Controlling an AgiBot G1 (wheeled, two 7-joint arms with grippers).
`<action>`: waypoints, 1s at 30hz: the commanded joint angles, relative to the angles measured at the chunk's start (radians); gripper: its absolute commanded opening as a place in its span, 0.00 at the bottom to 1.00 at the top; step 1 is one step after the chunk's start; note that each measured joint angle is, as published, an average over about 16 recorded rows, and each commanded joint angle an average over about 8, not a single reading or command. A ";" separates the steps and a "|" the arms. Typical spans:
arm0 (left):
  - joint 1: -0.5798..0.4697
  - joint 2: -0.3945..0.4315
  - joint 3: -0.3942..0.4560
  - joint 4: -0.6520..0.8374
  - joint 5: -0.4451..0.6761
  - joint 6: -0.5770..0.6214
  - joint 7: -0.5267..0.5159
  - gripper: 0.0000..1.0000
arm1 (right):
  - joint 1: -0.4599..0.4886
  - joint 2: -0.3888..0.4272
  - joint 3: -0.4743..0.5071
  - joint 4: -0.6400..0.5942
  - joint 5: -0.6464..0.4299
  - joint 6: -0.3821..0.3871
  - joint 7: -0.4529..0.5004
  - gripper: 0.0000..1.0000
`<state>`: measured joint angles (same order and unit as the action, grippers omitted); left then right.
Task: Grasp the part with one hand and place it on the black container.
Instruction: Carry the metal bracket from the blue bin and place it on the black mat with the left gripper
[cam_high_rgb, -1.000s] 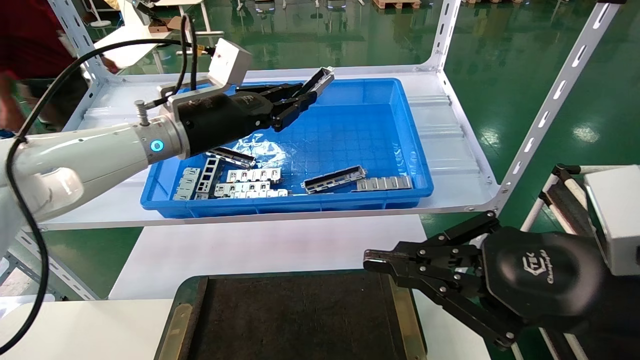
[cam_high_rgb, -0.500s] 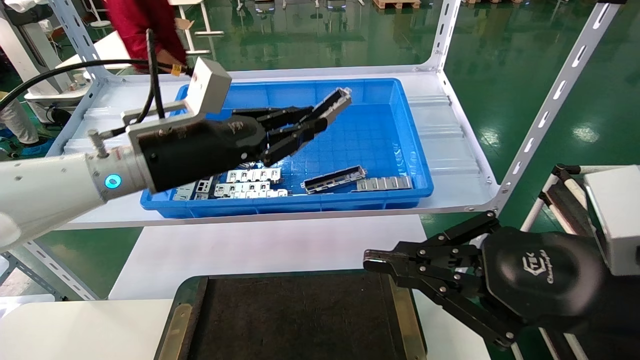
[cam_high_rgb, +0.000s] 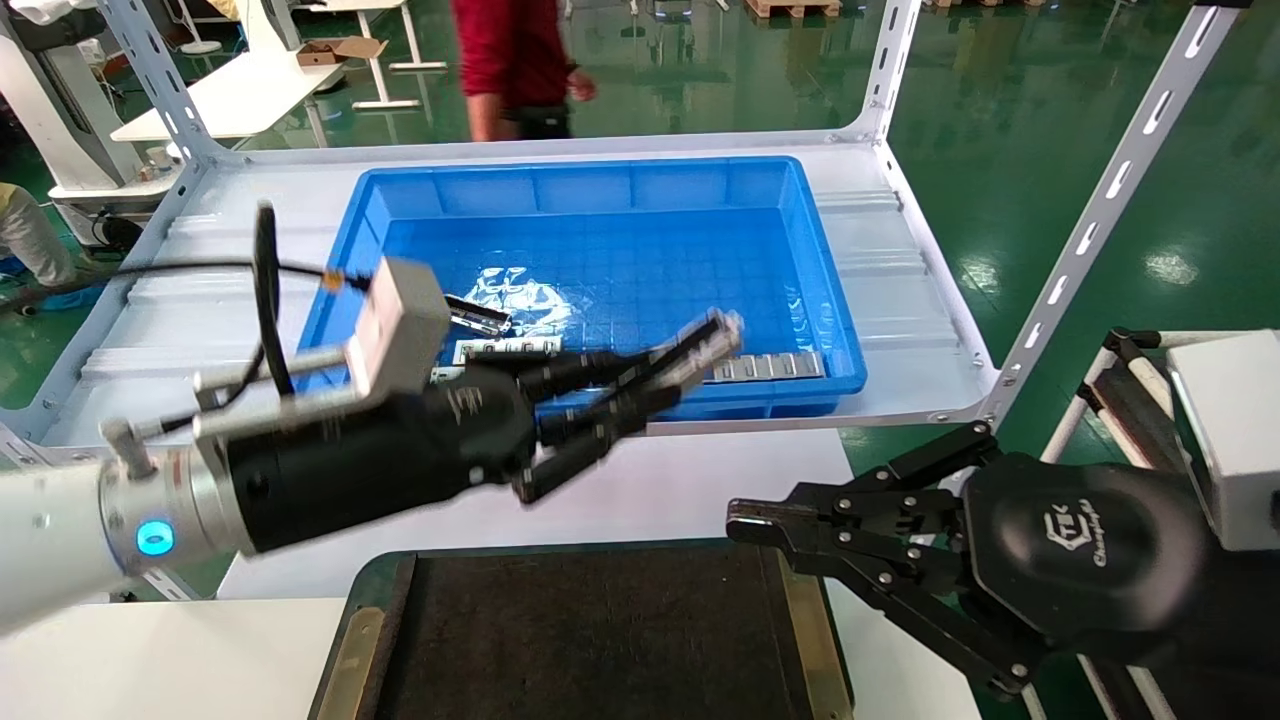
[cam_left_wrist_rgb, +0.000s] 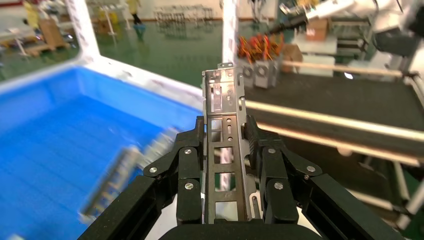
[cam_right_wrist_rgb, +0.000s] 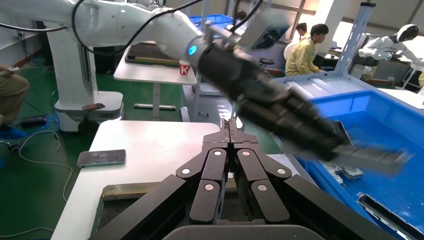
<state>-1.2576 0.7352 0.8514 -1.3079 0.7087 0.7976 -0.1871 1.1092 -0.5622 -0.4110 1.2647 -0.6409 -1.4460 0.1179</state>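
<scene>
left gripper (cam_high_rgb: 640, 385) pinching part (cam_high_rgb: 700, 350), now pulled back off blue bin (cam_high_rgb: 840, 330) toward black container (cam_high_rgb: 800, 620); wrist cam shows part's slots (cam_left_wrist_rgb: 222, 155). right gripper (cam_high_rgb: 745, 522) parked, fingers pressed together.

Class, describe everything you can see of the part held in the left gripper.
The part is a long, narrow grey metal channel with raised side walls and rectangular cut-outs along its floor. The left gripper is shut on it, fingers pressing both side walls, one end sticking out beyond the fingertips. It hangs in the air near the blue bin's front edge, touching nothing else.
</scene>
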 joint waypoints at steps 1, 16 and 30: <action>0.034 -0.022 0.007 -0.042 -0.001 -0.007 -0.004 0.00 | 0.000 0.000 0.000 0.000 0.000 0.000 0.000 0.00; 0.274 0.010 0.081 -0.049 0.017 -0.138 0.035 0.00 | 0.000 0.000 0.000 0.000 0.000 0.000 0.000 0.00; 0.439 0.138 0.121 -0.038 0.038 -0.471 0.024 0.00 | 0.000 0.000 0.000 0.000 0.000 0.000 0.000 0.00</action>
<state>-0.8229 0.8772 0.9726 -1.3458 0.7459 0.3182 -0.1634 1.1093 -0.5622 -0.4111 1.2647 -0.6408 -1.4459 0.1179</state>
